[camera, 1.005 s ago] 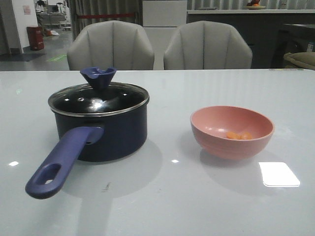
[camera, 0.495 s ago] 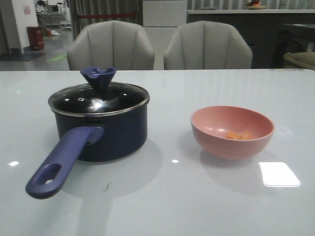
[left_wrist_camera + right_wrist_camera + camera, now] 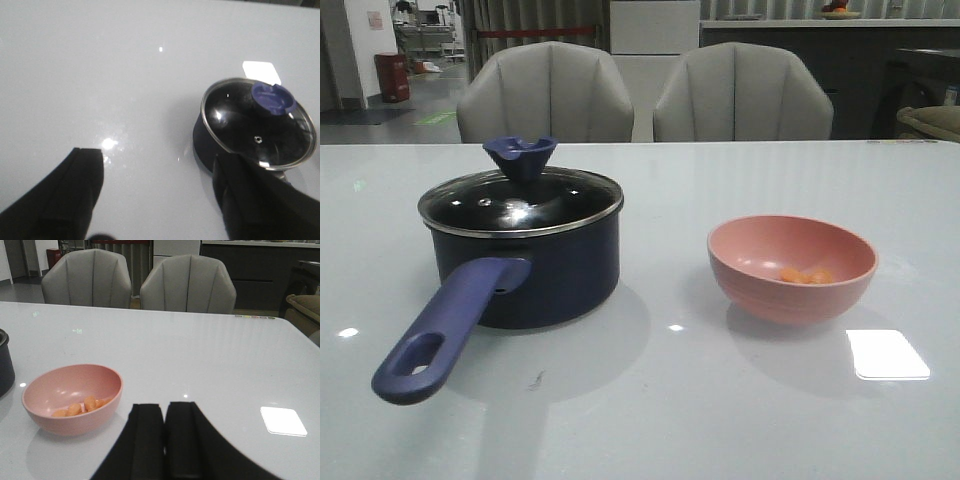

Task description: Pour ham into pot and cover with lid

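On the glossy white desk [image 3: 720, 420], at about nine o'clock from its centre in the front view, stands one dark navy round saucepan [image 3: 545, 275] with its long matte blue handle [image 3: 450, 325] pointing toward seven o'clock, probably so that an arm can reach it. One round glass lid with a steel rim and blue flared knob [image 3: 520, 195] sits shut on the pot, so it has to come off before anything goes in. At three o'clock, well apart from the pot, sits one pink round bowl [image 3: 790, 268] holding the ham [image 3: 80, 407], roughly four small orange-pink chunks lying together at the bottom; nothing has been poured yet.

The left claw [image 3: 160, 200] hangs above the desk beside the pot with its two dark fingers spread apart, empty. The right claw [image 3: 165, 440] hovers near the bowl, its fingers pressed together on nothing. Two grey padded chairs [image 3: 545, 95] stand behind the desk at twelve o'clock.
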{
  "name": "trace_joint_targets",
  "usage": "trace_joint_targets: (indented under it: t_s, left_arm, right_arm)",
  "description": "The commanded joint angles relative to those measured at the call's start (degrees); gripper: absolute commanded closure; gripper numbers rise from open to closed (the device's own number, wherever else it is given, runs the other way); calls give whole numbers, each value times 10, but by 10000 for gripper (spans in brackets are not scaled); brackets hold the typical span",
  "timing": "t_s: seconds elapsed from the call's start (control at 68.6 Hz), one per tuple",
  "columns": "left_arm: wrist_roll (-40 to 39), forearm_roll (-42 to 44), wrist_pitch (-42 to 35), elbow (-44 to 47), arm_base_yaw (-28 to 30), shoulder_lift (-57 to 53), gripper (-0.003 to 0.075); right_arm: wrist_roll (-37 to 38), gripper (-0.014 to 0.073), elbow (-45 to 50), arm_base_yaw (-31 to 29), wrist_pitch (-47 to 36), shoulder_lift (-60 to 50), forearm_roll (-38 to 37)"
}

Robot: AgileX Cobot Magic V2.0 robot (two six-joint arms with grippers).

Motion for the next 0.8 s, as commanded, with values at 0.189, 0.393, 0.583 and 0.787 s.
trace_joint_targets:
  t_s: [0.189,0.393,0.583,0.787]
  left_arm:
    - [0,-8,87,-194,-24,206,208]
    - [0,-14,88,-284,-121,312,193]
    - [0,-12,99,-366,-174,399,125]
    - [-12,14,148,-478,-215,492,123]
  right_arm:
    - [0,459,-2,-3,-43,-10,-7]
    - [0,459,-2,-3,-43,-10,-7]
    - [0,459,-2,-3,-43,-10,-7]
    - [0,459,-2,-3,-43,-10,-7]
